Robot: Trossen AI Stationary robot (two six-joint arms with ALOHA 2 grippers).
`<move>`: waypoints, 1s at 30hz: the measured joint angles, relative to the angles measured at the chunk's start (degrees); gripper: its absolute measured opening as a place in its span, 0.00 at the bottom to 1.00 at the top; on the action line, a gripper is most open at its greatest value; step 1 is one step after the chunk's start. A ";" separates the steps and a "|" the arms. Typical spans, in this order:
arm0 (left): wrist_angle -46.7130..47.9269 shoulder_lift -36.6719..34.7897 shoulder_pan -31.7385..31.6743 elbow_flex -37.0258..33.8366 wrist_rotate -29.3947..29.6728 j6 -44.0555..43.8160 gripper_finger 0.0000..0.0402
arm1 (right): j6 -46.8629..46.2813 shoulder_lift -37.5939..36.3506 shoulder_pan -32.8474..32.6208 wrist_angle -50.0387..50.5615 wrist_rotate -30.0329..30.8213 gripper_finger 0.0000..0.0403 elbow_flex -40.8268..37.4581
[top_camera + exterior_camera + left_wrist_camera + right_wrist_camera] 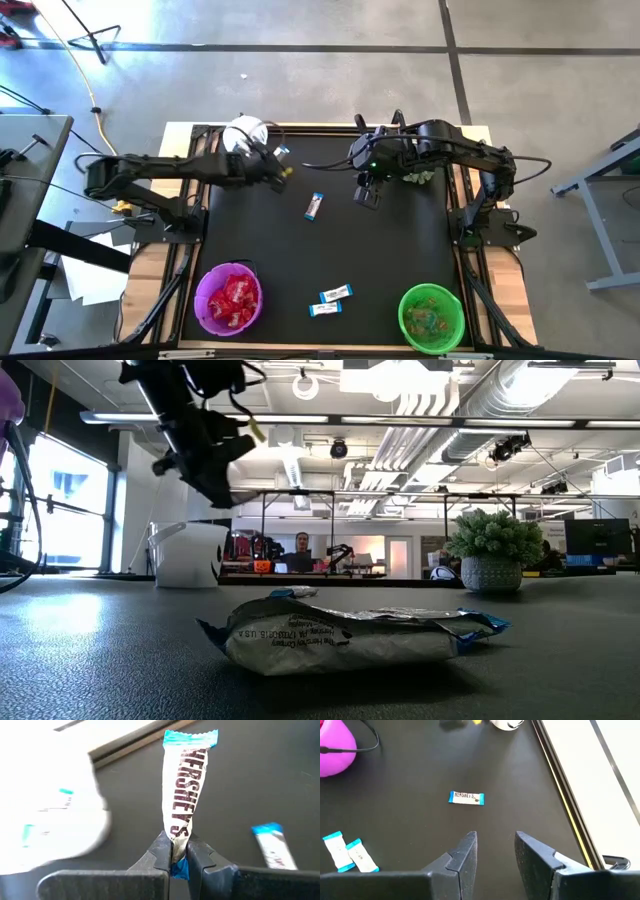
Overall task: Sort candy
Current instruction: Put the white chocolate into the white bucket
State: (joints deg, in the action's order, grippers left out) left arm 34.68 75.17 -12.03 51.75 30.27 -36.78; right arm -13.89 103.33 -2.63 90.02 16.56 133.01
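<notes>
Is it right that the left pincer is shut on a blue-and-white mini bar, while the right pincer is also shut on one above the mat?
Not quite. The left pincer is indeed shut on a blue-and-white mini bar, but the right pincer holds nothing: in the right wrist view its fingers stand apart, with only the black mat between them and a loose mini bar lying farther off.

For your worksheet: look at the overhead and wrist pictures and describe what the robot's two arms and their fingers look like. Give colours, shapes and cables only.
Both arms are dark, jointed and slim, with black cables running along them. The left gripper has two dark, flat-sided fingers tapering toward the tips. The right gripper has the same dark, wedge-shaped fingers, with matt grey faces. A small green plant shows beneath the right arm near its wrist.
</notes>
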 joint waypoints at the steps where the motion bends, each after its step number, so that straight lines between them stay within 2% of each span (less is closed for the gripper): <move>1: 1.31 -1.30 -1.33 0.00 0.50 0.51 0.01 | -0.40 0.00 0.00 0.00 0.00 0.31 0.00; 9: 3.12 -8.84 -12.32 0.04 1.85 5.73 0.01 | -2.68 0.00 0.00 0.00 0.00 0.31 0.00; 14: 7.28 -9.45 -18.94 0.04 -3.43 8.75 0.01 | -3.75 0.00 0.00 -0.02 0.01 0.31 0.00; 17: 9.05 -8.51 -22.31 0.04 -4.40 10.60 0.03 | -4.29 0.00 0.00 -0.05 0.02 0.31 0.00; 23: 8.03 -7.29 -26.31 0.04 -4.45 17.09 0.12 | -5.63 0.02 0.00 -0.11 0.04 0.31 0.00; 30: 7.43 -7.23 -27.37 0.04 -4.52 18.54 0.26 | -5.79 0.02 0.00 -0.11 0.06 0.31 0.00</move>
State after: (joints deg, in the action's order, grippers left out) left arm 42.11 67.94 -39.40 51.79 25.75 -18.24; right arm -19.68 103.35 -2.63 89.91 16.62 133.01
